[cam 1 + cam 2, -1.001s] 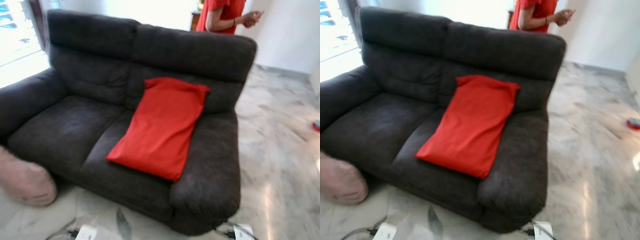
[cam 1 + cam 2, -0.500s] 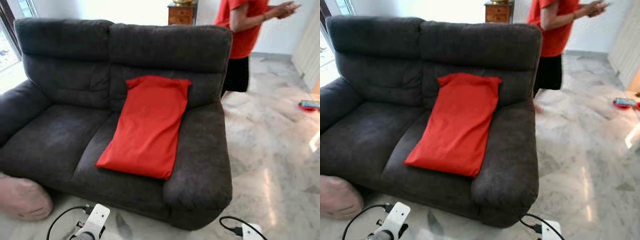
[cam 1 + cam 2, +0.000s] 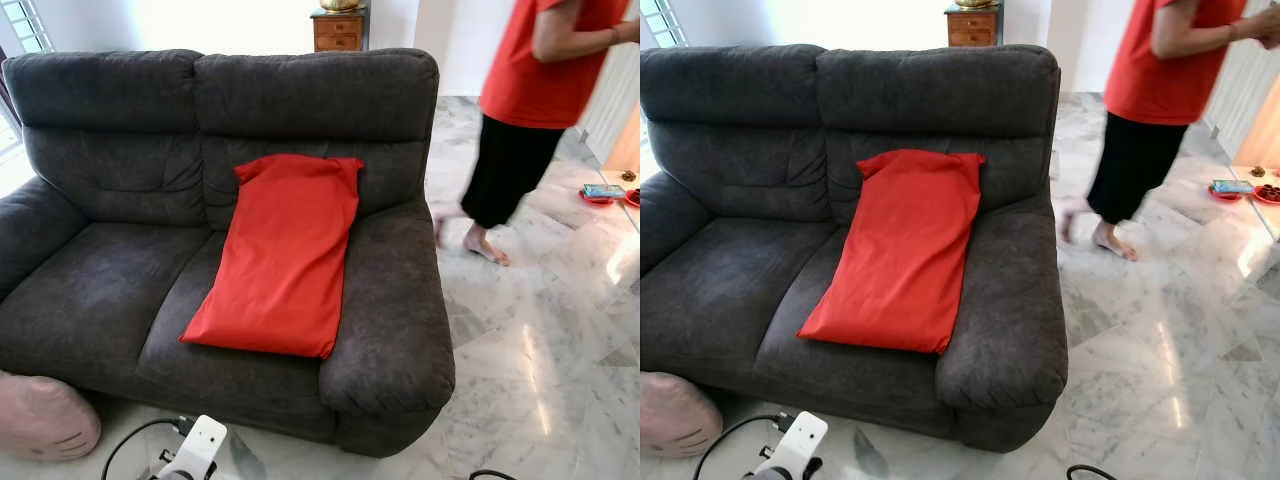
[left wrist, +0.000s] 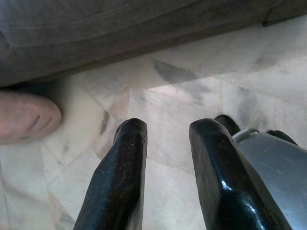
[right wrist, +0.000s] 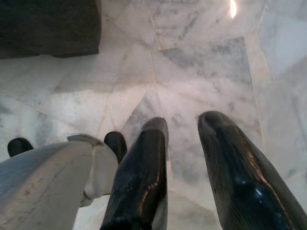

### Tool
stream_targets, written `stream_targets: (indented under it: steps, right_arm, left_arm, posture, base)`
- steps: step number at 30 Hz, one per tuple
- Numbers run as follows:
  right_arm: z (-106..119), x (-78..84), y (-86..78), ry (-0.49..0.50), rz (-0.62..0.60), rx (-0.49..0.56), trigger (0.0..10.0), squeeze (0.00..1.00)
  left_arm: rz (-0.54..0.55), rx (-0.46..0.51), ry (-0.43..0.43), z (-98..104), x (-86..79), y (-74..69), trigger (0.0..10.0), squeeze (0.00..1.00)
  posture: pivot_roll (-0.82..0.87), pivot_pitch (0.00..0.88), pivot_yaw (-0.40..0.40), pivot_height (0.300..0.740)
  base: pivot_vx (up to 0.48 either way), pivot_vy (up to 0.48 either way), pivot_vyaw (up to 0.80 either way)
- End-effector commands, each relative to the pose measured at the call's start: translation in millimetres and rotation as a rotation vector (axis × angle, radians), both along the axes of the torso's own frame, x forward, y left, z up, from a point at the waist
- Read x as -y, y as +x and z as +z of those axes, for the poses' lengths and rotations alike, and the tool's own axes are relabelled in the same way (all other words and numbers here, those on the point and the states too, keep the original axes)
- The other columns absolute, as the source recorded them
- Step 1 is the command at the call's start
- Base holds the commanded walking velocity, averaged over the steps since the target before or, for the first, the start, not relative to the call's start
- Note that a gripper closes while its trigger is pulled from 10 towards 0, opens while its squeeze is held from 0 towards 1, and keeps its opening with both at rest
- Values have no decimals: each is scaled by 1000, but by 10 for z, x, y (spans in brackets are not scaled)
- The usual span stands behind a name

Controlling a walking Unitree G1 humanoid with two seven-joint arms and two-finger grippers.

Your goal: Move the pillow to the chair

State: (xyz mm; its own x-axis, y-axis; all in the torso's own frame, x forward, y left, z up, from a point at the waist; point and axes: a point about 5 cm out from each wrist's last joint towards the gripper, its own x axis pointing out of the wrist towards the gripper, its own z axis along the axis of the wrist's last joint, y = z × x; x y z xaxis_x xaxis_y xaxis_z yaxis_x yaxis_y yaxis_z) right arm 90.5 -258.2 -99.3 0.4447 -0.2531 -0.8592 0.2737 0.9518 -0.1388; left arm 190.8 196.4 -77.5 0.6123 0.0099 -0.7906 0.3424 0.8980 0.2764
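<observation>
On marble floor (image 3: 560, 330), facing dark grey sofa (image 3: 120, 290). Lying lengthwise on right seat, top end leaning against backrest: red pillow (image 3: 283, 250), touching neither gripper. Standing beyond sofa's right arm: person (image 3: 530, 120) in red shirt, barefoot. Resting by sofa's left front corner: pink cushion (image 3: 42, 418). Hanging low over tiles, fingers slightly parted, holding nothing: left gripper (image 4: 165, 136) and right gripper (image 5: 184, 129).

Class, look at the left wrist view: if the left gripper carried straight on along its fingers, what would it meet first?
Most likely the marble floor: the left gripper points down at bare tiles, fingers apart. The sofa base lies farther on, though depth is hard to judge.
</observation>
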Motion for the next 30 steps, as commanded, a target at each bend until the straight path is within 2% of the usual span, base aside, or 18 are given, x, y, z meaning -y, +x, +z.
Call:
stream_targets:
  steps: [1, 6, 10, 11, 12, 14, 20, 27, 30]
  right_arm:
    - [16, 62, -24, -9, 3, 0, 10000, 0]
    - [44, 154, -41, -23, 6, 1, 10000, 0]
    - [68, 131, 89, -31, 39, 28, 10000, 0]
    - [79, 77, 201, -27, 40, 52, 10000, 0]
    - [79, 77, 201, -27, 40, 52, 10000, 0]
    - [92, -32, 369, -16, 60, 75, 10000, 0]
    - [95, -312, 606, 22, 146, 87, 10000, 0]
    - [105, -344, 644, 26, 128, 112, 10000, 0]
    - [100, -331, 618, 20, 126, 111, 10000, 0]
  left_arm:
    - [22, -33, 1, -42, -2, -73, 10000, 0]
    - [42, -64, -19, -111, 70, -199, 10000, 0]
    - [84, -68, -23, -122, 30, -237, 10000, 0]
    - [88, -64, -17, -112, 10, -219, 10000, 0]
    - [88, -64, -17, -112, 10, -219, 10000, 0]
    - [110, -53, -9, -89, -29, -176, 10000, 0]
    - [177, 16, 16, 27, -189, 6, 10000, 0]
    - [204, 29, 32, 80, -279, 77, 10000, 0]
    - [209, 24, 32, 70, -290, 53, 10000, 0]
  posture:
    - [-118, 0, 35, 740]
    - [-133, 0, 45, 740]
    - [-168, 0, 69, 740]
    - [-176, 0, 75, 740]
    - [-176, 0, 75, 740]
    - [-154, 0, 56, 740]
    - [-82, 0, 30, 740]
    - [-78, 0, 65, 740]
    - [-53, 0, 39, 740]
  base:
    - [0, 0, 0]
    - [0, 0, 0]
    - [0, 0, 0]
    - [0, 0, 0]
    - [0, 0, 0]
    - [0, 0, 0]
    - [0, 0, 0]
    - [0, 0, 0]
    - [0, 0, 0]
